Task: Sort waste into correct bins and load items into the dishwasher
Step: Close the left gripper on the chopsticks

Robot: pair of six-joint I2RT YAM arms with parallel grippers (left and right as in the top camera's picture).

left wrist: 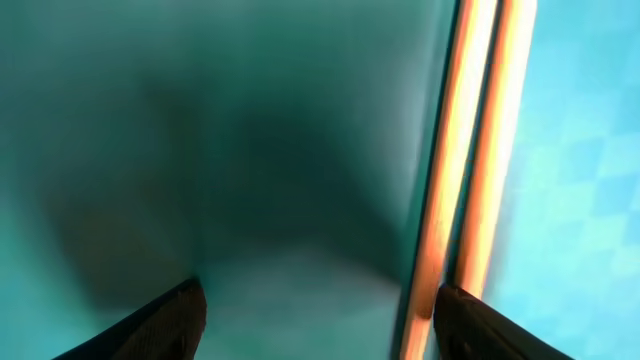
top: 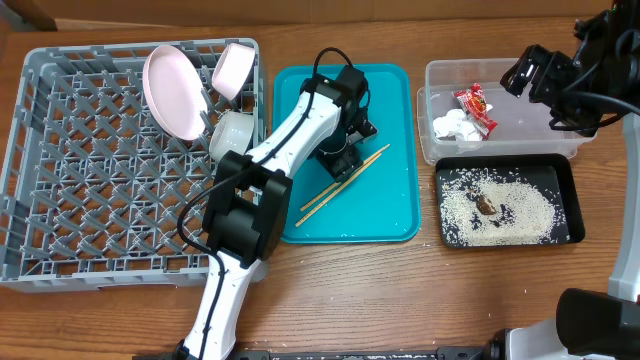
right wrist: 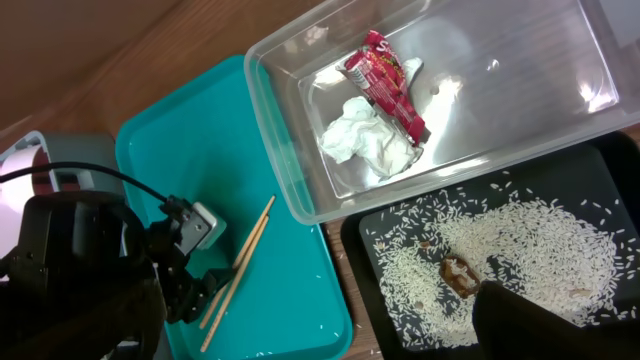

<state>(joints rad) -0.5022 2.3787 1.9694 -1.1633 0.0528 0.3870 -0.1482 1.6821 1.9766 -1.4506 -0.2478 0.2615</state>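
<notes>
1. Nearest the front edge on the right lies the black tray (top: 572, 200). Loose white rice (top: 505, 212) is spread over its floor, and the small brown scrap (top: 487, 204) sits among the grains.
2. In the middle, the teal tray (top: 395, 205) carries the two chopsticks (top: 344, 185), lying side by side on a slant.
3. The left gripper (left wrist: 320, 322) is down close to the teal tray, its jaws spread apart and holding nothing. In the left wrist view one chopstick runs just inside the right-hand finger (left wrist: 485, 325) and the other passes under its tip (whether they touch it is too blurred to tell).
4. The grey dish rack (top: 20, 160) fills the left side of the table.
5. The grey-white bowl (top: 232, 135) rests at the rack's right side, beside the left arm.
6. The pale-pink plate (top: 175, 92) stands tilted on edge among the pegs toward the rack's far side.
7. The small pink bowl (top: 233, 70) leans at the rack's far right corner.
8. Beyond the black tray sits the clear tub (top: 530, 130), holding the red-and-white wrapper (top: 476, 108) and the white tissue (top: 453, 125), which touch each other.
9. The right gripper (top: 522, 72) hangs above the tub's far right part. Its jaws are apart.
</notes>
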